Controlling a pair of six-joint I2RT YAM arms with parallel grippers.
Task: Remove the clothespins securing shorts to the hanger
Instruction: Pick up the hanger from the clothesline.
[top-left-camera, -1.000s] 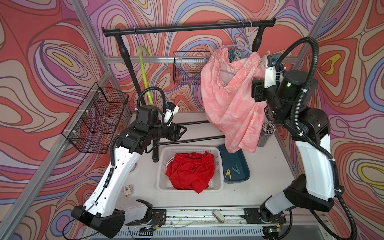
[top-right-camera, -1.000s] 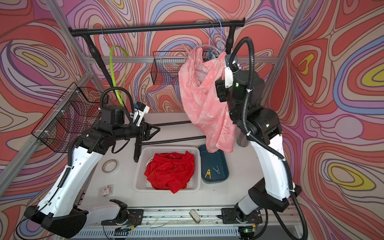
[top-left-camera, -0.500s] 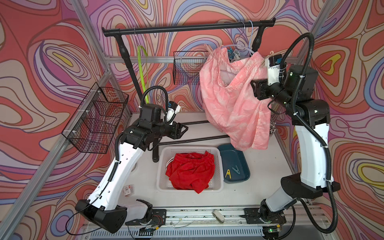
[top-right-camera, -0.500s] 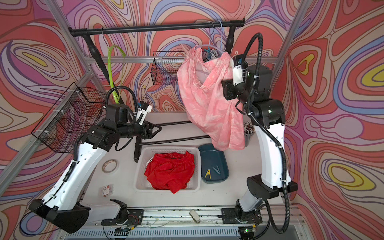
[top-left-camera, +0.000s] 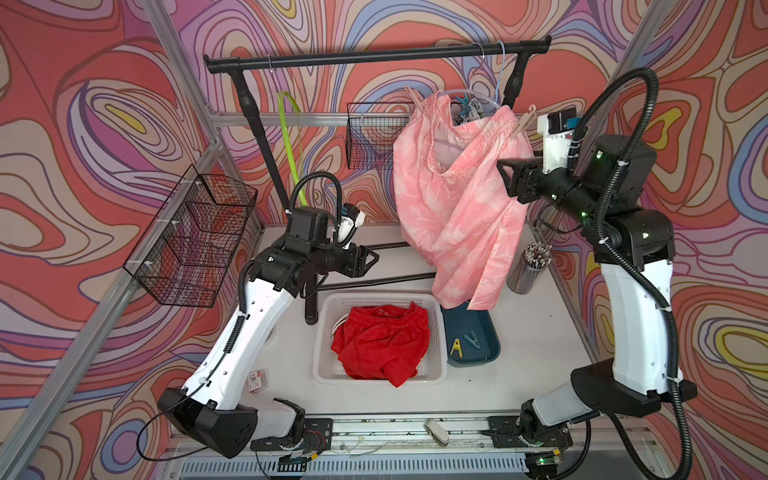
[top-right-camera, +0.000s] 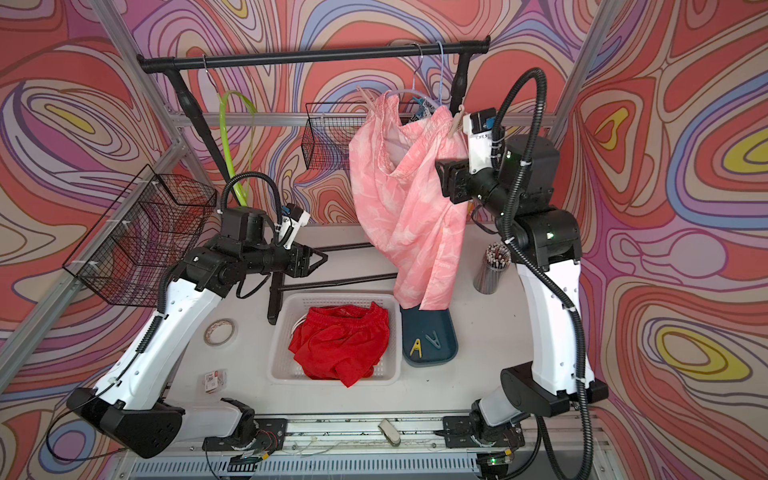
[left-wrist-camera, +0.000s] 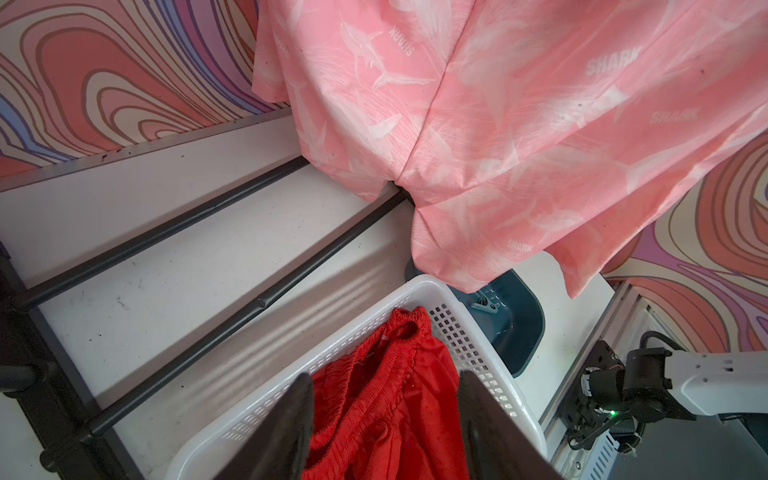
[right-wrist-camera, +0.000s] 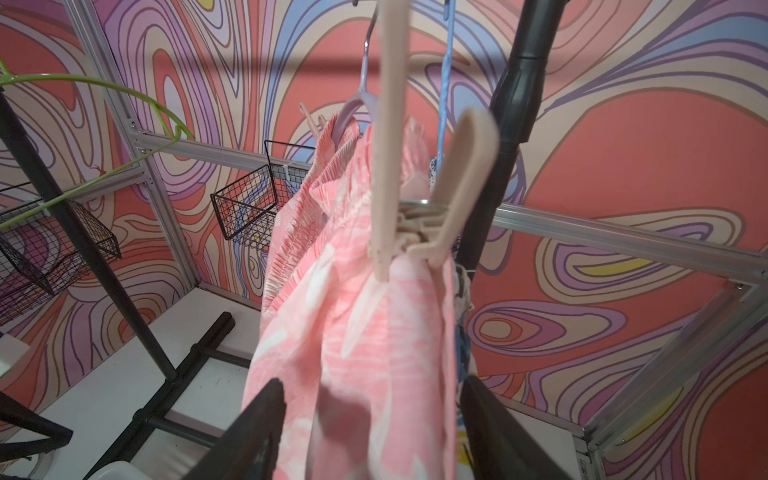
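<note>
At the right end of the rail the job looks part-done. The red shorts are off the rack, bunched in the white basket near the front edge of the table. Two freed clothespins lie in the blue tray just beside the basket's right wall: a yellow pin and a teal-grey pin.

The pink shorts hang from a pale hanger, pinned at both waistband ends by the left beige pin and the right beige pin. The printed shorts sit behind them, mostly hidden. One light blue pin shows there; any others cannot be seen.

The right gripper is up by the waistband's right end, just below the right beige pin. Its fingers are wide, with cloth hanging loose between them and nothing clamped. The left gripper hovers over the table just behind the basket's back edge, fingers apart and empty.

Judged progress: one pair of three released. Left to do: both beige pins, then whatever holds the printed pair.

Count:
- Shorts: three, one in the basket and two hung.
- Clothespins visible: five, two in the tray and three on cloth.
- Hangers: three going by the hooks, with the green hanger bare toward the rail's left end.
- Grippers: two.
</note>
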